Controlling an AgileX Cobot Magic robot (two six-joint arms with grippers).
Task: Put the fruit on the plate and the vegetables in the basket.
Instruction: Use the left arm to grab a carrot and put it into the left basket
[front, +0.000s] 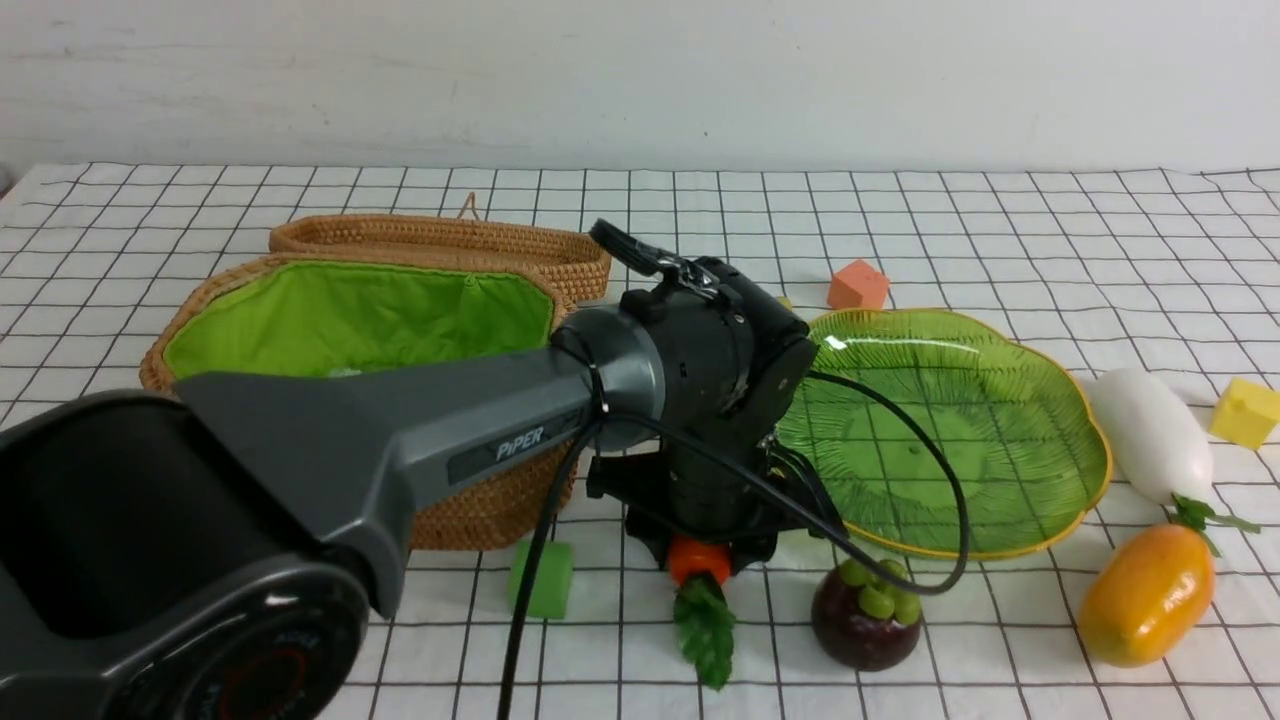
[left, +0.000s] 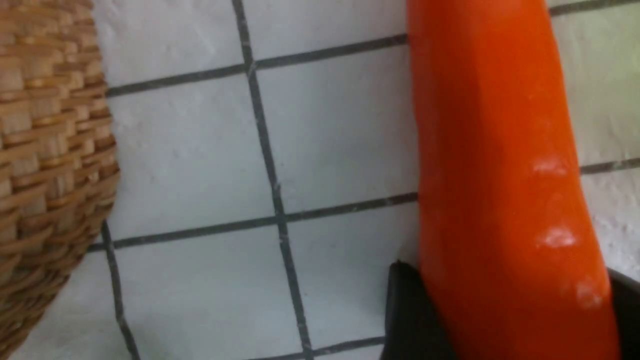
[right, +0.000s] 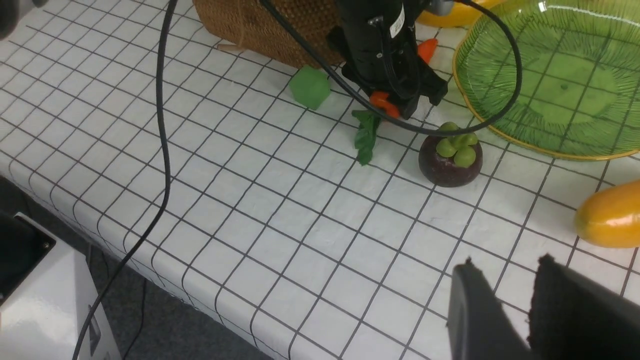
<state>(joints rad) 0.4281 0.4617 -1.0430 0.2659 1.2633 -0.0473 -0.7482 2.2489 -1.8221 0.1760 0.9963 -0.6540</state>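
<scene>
My left gripper (front: 700, 560) is down on the table between the basket (front: 350, 320) and the plate (front: 950, 430), shut on the orange carrot (front: 697, 558). Its green leaves point toward me. In the left wrist view the carrot (left: 500, 175) fills the gap between both fingers (left: 405, 310). The plate holds nothing. The mangosteen (front: 865, 615), mango (front: 1145, 595) and white radish (front: 1150, 435) lie on the cloth around the plate. A yellow piece, perhaps the banana (right: 450, 15), shows behind the left gripper. My right gripper (right: 505, 267) is open, empty and hovers over bare cloth near the mango (right: 607, 222). I see no gourd.
A green cube (front: 540, 580) lies by the basket's front wall. An orange cube (front: 858, 285) sits behind the plate and a yellow cube (front: 1245, 410) beside the radish. The left arm's cable (right: 160, 125) hangs over the table's front edge.
</scene>
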